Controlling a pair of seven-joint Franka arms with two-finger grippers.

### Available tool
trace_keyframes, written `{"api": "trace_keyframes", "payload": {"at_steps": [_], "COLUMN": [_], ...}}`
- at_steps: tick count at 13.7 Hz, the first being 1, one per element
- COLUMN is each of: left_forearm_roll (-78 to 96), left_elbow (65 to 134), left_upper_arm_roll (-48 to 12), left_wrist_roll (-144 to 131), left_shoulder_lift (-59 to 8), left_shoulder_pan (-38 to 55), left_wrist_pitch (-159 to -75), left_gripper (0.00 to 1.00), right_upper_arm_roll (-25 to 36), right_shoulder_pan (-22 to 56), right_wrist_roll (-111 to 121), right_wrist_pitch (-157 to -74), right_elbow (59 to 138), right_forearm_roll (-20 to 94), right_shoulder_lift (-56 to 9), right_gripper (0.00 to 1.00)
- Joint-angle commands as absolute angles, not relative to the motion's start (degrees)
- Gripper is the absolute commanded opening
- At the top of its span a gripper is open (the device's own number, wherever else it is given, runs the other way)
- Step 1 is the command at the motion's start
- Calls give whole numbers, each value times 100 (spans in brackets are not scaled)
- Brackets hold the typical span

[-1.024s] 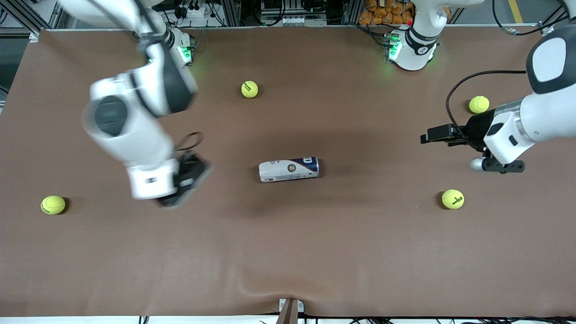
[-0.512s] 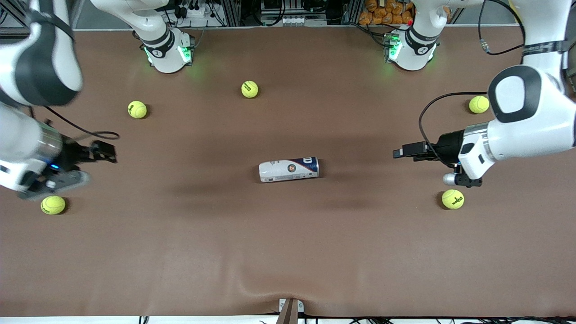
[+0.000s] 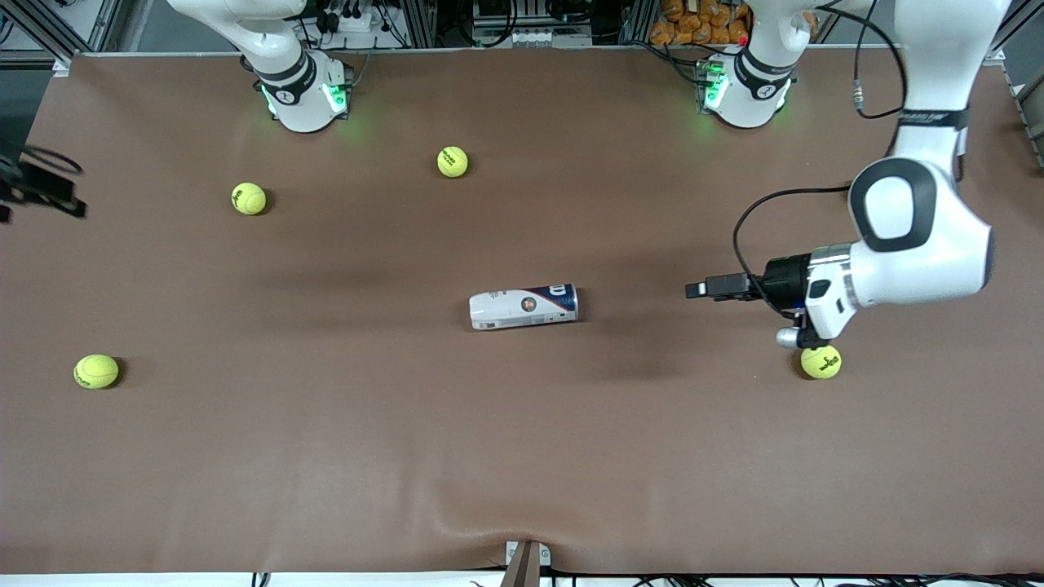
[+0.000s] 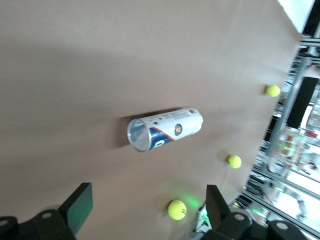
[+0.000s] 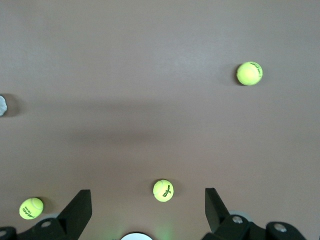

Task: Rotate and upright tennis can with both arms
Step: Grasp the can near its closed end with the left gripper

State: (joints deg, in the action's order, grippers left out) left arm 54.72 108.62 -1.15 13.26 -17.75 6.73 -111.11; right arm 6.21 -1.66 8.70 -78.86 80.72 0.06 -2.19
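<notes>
Tennis can (image 3: 524, 306) lying on its side near mid-table on brown table cover (image 3: 522, 456), long axis running between the two arms' ends, silver-rimmed open mouth (image 4: 138, 135) facing the left arm's end. Untouched by either arm; no rotation or uprighting done, so task judged at its very start.

Left gripper (image 3: 706, 287) over bare cover toward the left arm's end, pointing at the can but well apart from it; fingers (image 4: 80, 206) spread wide in left wrist view, nothing between them. Can (image 4: 165, 129) centred ahead of that camera.

Right gripper (image 3: 41, 189) at the edge of the front view over the right arm's end of the table, well apart from the can; fingers (image 5: 79, 207) spread, empty.

Loose tennis balls scattered: one (image 3: 820, 361) just beside the left wrist, others (image 3: 453, 161), (image 3: 249, 198), (image 3: 96, 371) well clear of the can.

Left to do: approach, contact from both ends, turn, stand up.
</notes>
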Motion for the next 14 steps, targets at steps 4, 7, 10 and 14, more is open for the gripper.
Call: {"api": "trace_keyframes", "payload": {"at_steps": [4,7,10,14], "left_forearm_roll": [6731,7539,8512,10113], "left_elbow": [11522,11531,11531,11461], "left_upper_arm_roll": [-474,-807,-1002,-1002], "left_wrist_roll": [2538,3145,3769,4842], "left_shoulder_lift": [-2257,-2793,-3277,-3805], "left_shoulder_pan": [712,764,1018,1650], "left_wrist_pitch": [-11917,-12381,-12691,-12709], "left_gripper": [100,100,100,100], "right_upper_arm_roll": [510,510,510,510], "right_shoulder_pan": [-308,-255,-141,17], "right_wrist_roll": [140,211,500,422], "right_wrist_pitch": [-7778,-7831,-7901,-7901], "right_elbow": [8253,8253,8262,8244], "right_forearm_roll": [88,88,36,123], "right_shoulder_lift": [184,185,167,79], "right_gripper": [100,100,100,100]}}
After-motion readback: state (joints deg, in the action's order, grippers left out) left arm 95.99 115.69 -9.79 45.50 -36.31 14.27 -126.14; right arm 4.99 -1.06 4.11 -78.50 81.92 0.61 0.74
